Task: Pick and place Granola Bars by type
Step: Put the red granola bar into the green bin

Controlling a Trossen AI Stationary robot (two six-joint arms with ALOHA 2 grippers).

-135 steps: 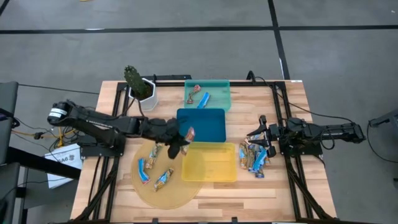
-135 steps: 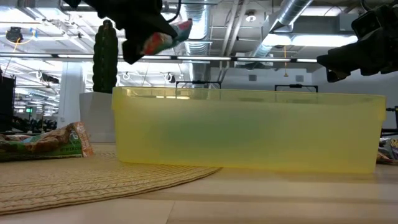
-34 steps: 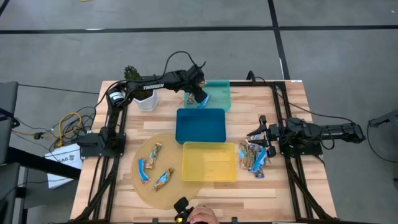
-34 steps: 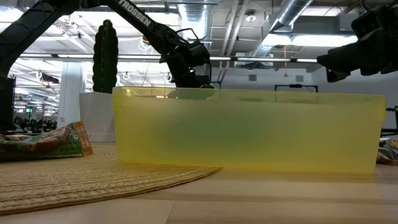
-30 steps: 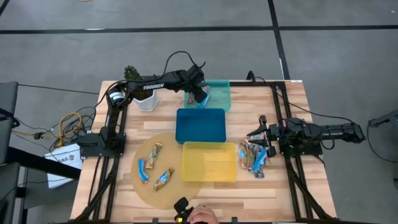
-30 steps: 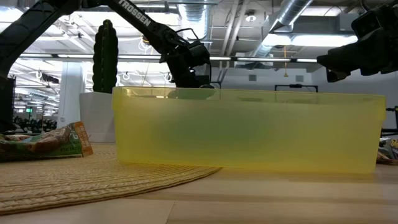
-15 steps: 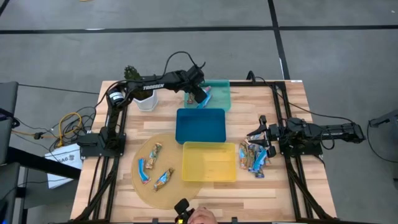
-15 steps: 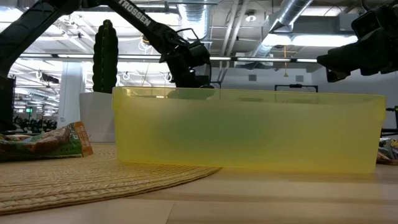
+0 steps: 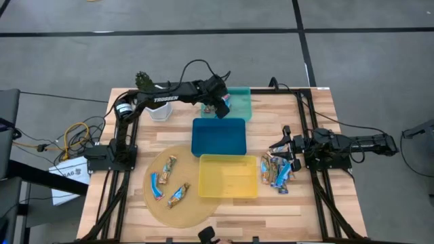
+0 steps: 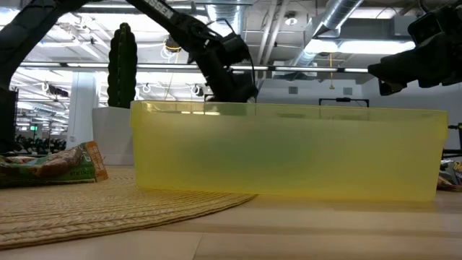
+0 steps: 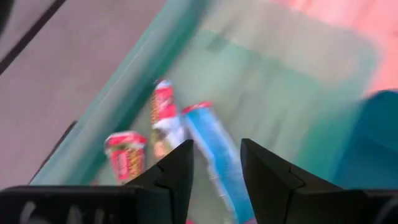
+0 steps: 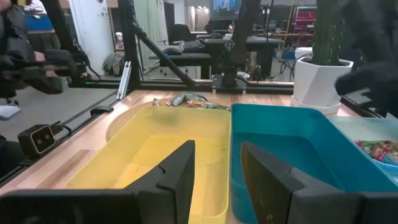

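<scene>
My left gripper (image 9: 220, 106) hangs open over the left part of the teal tray (image 9: 241, 102). In the left wrist view two red bars (image 11: 124, 154) (image 11: 163, 107) and a blue-white bar (image 11: 214, 146) lie flat on the tray floor below my open fingers (image 11: 214, 171). Three more bars (image 9: 169, 181) lie on the round woven mat (image 9: 152, 203). A pile of bars (image 9: 278, 171) sits on the table near my right gripper (image 9: 283, 146). That gripper is open and waits at the table's right side, facing the trays (image 12: 214, 165).
The blue tray (image 9: 219, 135) sits between the teal tray and the yellow tray (image 9: 228, 176). A cactus in a white pot (image 9: 150, 95) stands at the far left, under my left arm. The yellow tray (image 10: 289, 152) fills the low view.
My left gripper has come down a little and moved toward the table's far side, over the teal tray. A person's hand at the near edge of the table has drawn back mostly out of view.
</scene>
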